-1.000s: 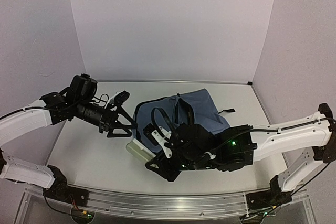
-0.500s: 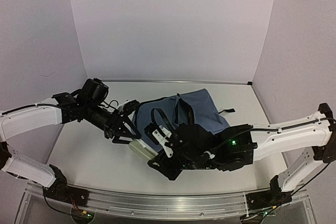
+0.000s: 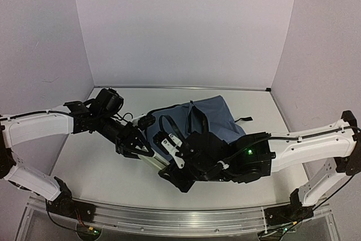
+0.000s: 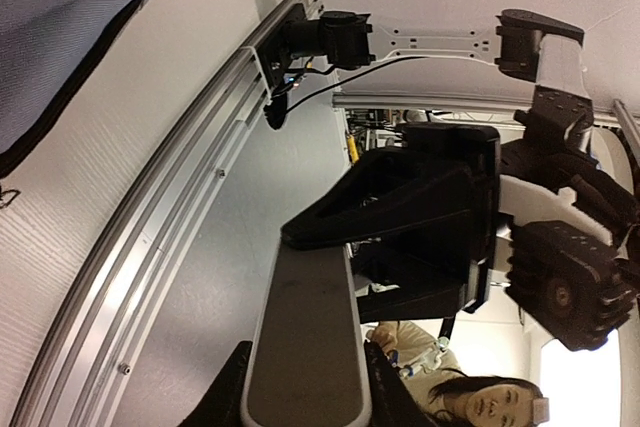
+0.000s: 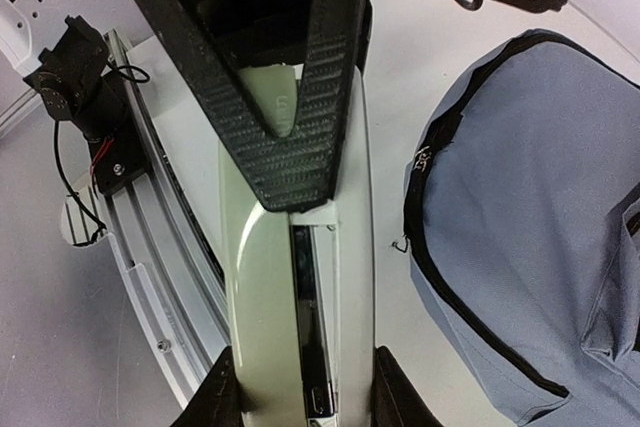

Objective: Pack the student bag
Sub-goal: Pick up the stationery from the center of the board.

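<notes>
The student bag (image 3: 217, 114) is a slate-blue backpack lying mid-table, its edge also in the right wrist view (image 5: 540, 207) and the left wrist view (image 4: 60, 17). A long pale green case (image 3: 153, 162) hangs well above the table in front of the bag. My right gripper (image 3: 172, 166) is shut on one end of the case (image 5: 260, 297), which fills the gap between its jaws (image 5: 305, 397). My left gripper (image 3: 141, 148) has its fingers pressed on both sides of the other end (image 4: 305, 327), where the case spans the left gripper's jaws (image 4: 305, 397).
An aluminium rail (image 3: 169, 218) runs along the near table edge below the case. A black strap (image 3: 243, 120) trails from the bag's right side. White walls close in the table on three sides.
My left arm swung right and down to the case, and its jaws closed onto the case's free end. The right arm and the bag stayed put.
</notes>
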Robot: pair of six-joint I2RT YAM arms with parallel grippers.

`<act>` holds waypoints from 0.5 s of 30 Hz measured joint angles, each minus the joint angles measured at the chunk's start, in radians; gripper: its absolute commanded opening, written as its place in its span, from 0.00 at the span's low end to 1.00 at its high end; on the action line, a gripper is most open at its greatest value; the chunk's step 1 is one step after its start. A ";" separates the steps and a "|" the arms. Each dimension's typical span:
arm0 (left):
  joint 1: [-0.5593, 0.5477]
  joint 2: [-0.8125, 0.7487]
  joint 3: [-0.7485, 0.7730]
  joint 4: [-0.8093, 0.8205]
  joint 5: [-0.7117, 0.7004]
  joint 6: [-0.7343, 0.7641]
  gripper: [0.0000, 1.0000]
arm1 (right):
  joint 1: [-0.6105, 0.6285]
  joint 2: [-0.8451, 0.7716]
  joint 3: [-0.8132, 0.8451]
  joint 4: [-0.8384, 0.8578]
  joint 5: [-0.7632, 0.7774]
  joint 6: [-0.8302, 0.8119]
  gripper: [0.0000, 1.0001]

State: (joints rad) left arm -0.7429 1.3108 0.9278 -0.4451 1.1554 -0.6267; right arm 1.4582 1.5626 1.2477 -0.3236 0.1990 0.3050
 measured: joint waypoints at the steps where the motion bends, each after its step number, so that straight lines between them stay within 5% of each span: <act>1: 0.000 0.002 0.000 -0.001 0.002 -0.011 0.04 | 0.000 0.003 0.000 -0.003 0.006 -0.009 0.35; 7: -0.002 0.003 0.001 0.033 -0.019 -0.023 0.00 | 0.002 0.009 0.003 -0.003 0.051 -0.009 0.86; 10: -0.002 -0.006 0.000 0.067 -0.064 -0.036 0.00 | 0.000 0.006 0.003 -0.005 0.089 0.002 0.97; 15: 0.028 -0.063 -0.001 0.116 -0.199 -0.085 0.00 | -0.030 -0.040 0.002 -0.020 0.144 0.033 0.94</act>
State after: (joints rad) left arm -0.7146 1.2474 0.9270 -0.3295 0.9563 -0.7119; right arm 1.4279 1.5228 1.2499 -0.3438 0.3434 0.3384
